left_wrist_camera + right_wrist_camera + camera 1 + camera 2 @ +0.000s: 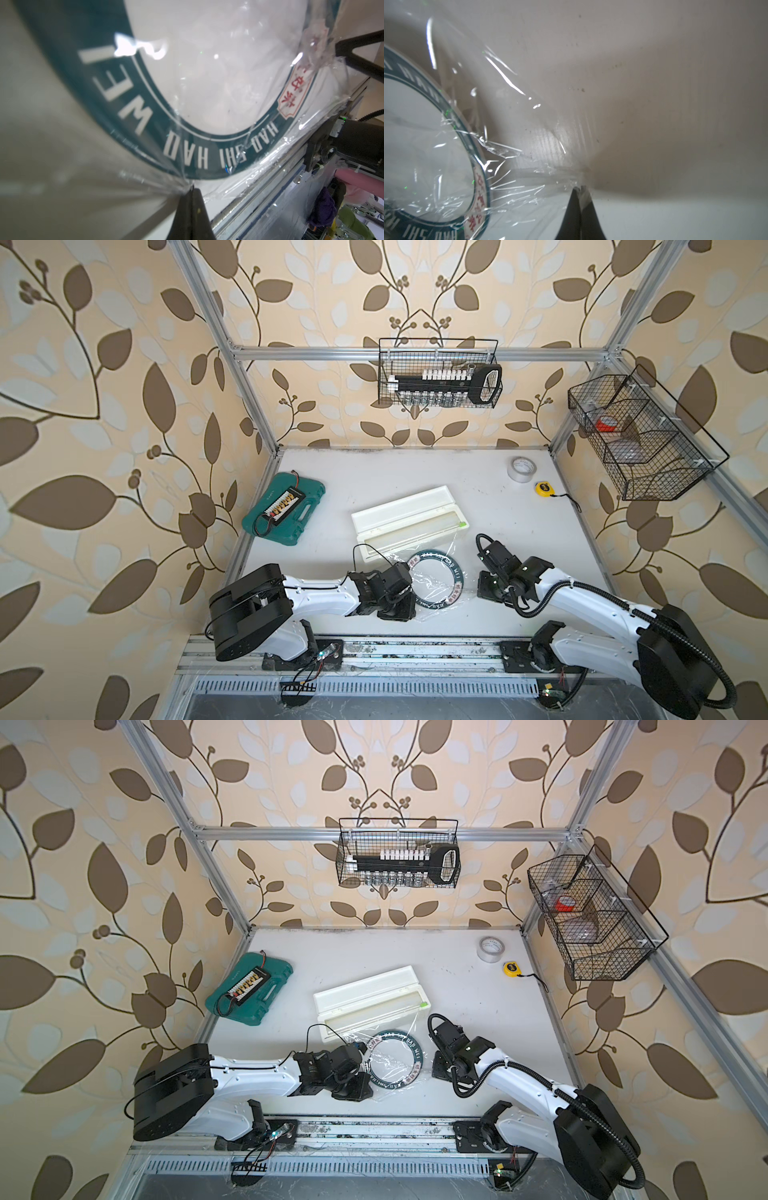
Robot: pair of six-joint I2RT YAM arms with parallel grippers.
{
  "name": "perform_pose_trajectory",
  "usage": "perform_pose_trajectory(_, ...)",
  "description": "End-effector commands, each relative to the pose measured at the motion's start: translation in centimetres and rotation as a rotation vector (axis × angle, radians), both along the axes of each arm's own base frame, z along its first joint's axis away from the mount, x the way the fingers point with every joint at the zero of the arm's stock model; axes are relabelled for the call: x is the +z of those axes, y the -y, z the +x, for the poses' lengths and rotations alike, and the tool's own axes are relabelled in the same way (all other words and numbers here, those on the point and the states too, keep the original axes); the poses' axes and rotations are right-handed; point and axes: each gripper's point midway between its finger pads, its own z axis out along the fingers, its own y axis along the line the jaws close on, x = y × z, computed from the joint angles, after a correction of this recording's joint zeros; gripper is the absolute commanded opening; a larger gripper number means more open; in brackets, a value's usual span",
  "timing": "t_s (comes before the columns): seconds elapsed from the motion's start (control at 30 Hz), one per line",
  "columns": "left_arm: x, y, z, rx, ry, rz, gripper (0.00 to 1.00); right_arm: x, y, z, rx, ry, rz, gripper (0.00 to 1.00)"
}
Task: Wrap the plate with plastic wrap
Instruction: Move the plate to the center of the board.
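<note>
A white table [415, 472], seen from above, carried everything. Near its middle lay a long white dispenser box [409, 516] with its lid open. Just in front of the box, between the two robot arms, a sheet of plastic wrap [432, 612] was draped over the plate [436, 558], which sat flat on the table. The film spread past the dark rim on the sides that showed. Whether it was cut free of the box could not be told.

The wrap looked almost weightless, limp and clingy, and likely to wrinkle or tear. It seemed best held by its loose edges, clear of the plate. The plate looked stiff, smooth and breakable, and it might slide if the film were tugged sideways.

The left gripper [192, 188] was closed, pinching gathered film just beside the rim. The right gripper [580, 188] was closed on another bunch of film near the opposite side.

Counted: one table, one box, one green case [286, 510], one sheet of wrap, one plate, two grippers, one tape roll [523, 468] and one yellow tape measure [544, 488].
</note>
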Motion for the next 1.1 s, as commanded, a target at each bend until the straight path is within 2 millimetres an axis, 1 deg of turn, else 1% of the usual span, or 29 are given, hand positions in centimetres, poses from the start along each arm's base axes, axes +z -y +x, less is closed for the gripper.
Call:
perform_pose_trajectory(0.0,-3.8,-4.3,1.8,0.057,0.019,0.198,0.00,0.2,-0.4,1.6,-0.014,0.045,-0.017,0.00)
perform_pose_trajectory(0.13,-4.6,-6.7,4.1,0.099,0.035,0.277,0.00,-0.6,-2.1,2.4,-0.014,0.041,0.049,0.00)
perform_pose_trajectory(0.2,-4.4,-7.2,5.7,0.121,0.052,0.287,0.00,-1.2,-2.9,2.9,-0.029,0.045,0.087,0.00)
perform_pose_trajectory(0.27,-4.2,-7.3,7.5,0.140,0.066,0.288,0.00,-1.4,-3.7,3.9,-0.051,0.062,0.119,0.00)
perform_pose_trajectory(0.33,-3.9,-6.9,9.8,0.160,0.087,0.270,0.00,-1.4,-4.5,5.1,-0.064,0.083,0.131,0.00)
perform_pose_trajectory(0.43,-3.2,-6.0,13.1,0.186,0.108,0.227,0.00,-1.1,-6.2,7.4,-0.072,0.112,0.166,0.00)
perform_pose_trajectory(0.53,-2.8,-5.9,15.9,0.199,0.127,0.210,0.00,-0.7,-7.6,9.6,-0.070,0.137,0.182,0.00)
perform_pose_trajectory(0.6,-2.5,-6.2,17.8,0.204,0.138,0.195,0.00,-0.6,-8.0,11.0,-0.076,0.150,0.187,0.00)
perform_pose_trajectory(0.67,-2.1,-6.6,19.6,0.213,0.142,0.186,0.00,-0.7,-8.0,12.4,-0.081,0.160,0.191,0.00)
perform_pose_trajectory(0.73,-1.5,-6.1,21.1,0.230,0.143,0.132,0.00,-0.9,-8.0,13.7,-0.083,0.164,0.211,0.00)
perform_pose_trajectory(0.8,-1.0,-5.6,22.2,0.232,0.150,0.120,0.00,-1.1,-7.7,14.7,-0.104,0.160,0.226,0.00)
perform_pose_trajectory(0.87,-0.2,-5.3,22.5,0.220,0.147,0.124,0.00,-0.8,-7.4,15.2,-0.090,0.170,0.227,0.00)
perform_pose_trajectory(0.93,0.4,-6.1,22.1,0.222,0.149,0.146,0.00,0.0,-7.1,15.4,-0.091,0.188,0.245,0.00)
perform_pose_trajectory(1.07,0.8,-8.9,20.9,0.257,0.111,0.168,0.00,1.9,-6.7,15.7,-0.073,0.232,0.258,0.00)
